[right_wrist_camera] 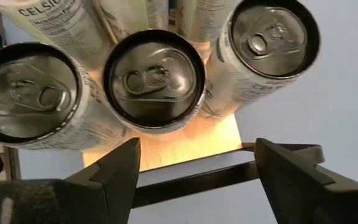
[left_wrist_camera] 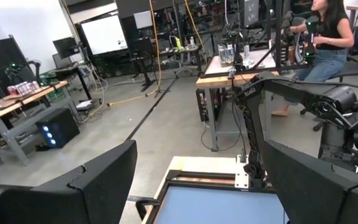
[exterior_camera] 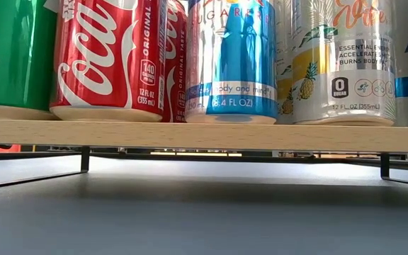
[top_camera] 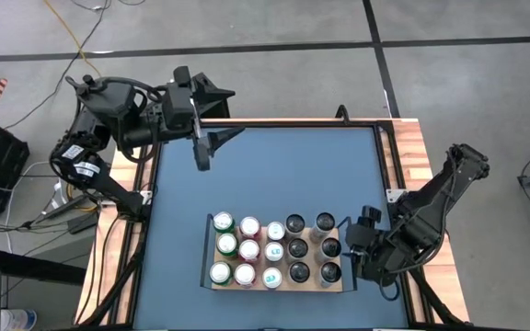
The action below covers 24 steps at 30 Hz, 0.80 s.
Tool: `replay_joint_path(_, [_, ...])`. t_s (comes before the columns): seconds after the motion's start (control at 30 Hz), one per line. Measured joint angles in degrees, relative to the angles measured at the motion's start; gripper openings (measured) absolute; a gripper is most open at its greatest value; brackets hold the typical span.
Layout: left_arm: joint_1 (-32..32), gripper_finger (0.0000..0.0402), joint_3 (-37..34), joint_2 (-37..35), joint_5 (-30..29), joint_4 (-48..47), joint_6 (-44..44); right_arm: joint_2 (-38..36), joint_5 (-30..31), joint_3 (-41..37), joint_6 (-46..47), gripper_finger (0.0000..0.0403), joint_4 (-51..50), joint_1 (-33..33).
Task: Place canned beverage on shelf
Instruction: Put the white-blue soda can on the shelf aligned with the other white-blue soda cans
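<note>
The shelf (top_camera: 313,285) is a light-wood board with black end rails, standing on the blue tabletop near its front edge. Several cans stand upright on it: coloured ones on its left half (top_camera: 248,248) and dark-topped ones on its right half (top_camera: 298,248). The low view shows red cola cans (exterior_camera: 112,57), a blue-and-silver can (exterior_camera: 231,60) and others on the board (exterior_camera: 204,134). My right gripper (top_camera: 350,250) is open and empty at the shelf's right end, just above the dark-topped cans (right_wrist_camera: 154,78). My left gripper (top_camera: 214,145) is open and empty over the table's far left part.
The shelf stands on thin black legs (exterior_camera: 85,159) with free room beneath it. The blue tabletop (top_camera: 274,175) lies bare between the shelf and the far edge. Beyond the table, the left wrist view shows workbenches and a seated person (left_wrist_camera: 328,37).
</note>
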Motion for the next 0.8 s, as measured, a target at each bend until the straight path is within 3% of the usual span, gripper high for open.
replay_joint_path(0.8, [0.0,0.0332,0.0,0.02,0.11,-0.02,-1.33,0.0,3.46,0.0,-3.42,0.0296,1.69,-1.18])
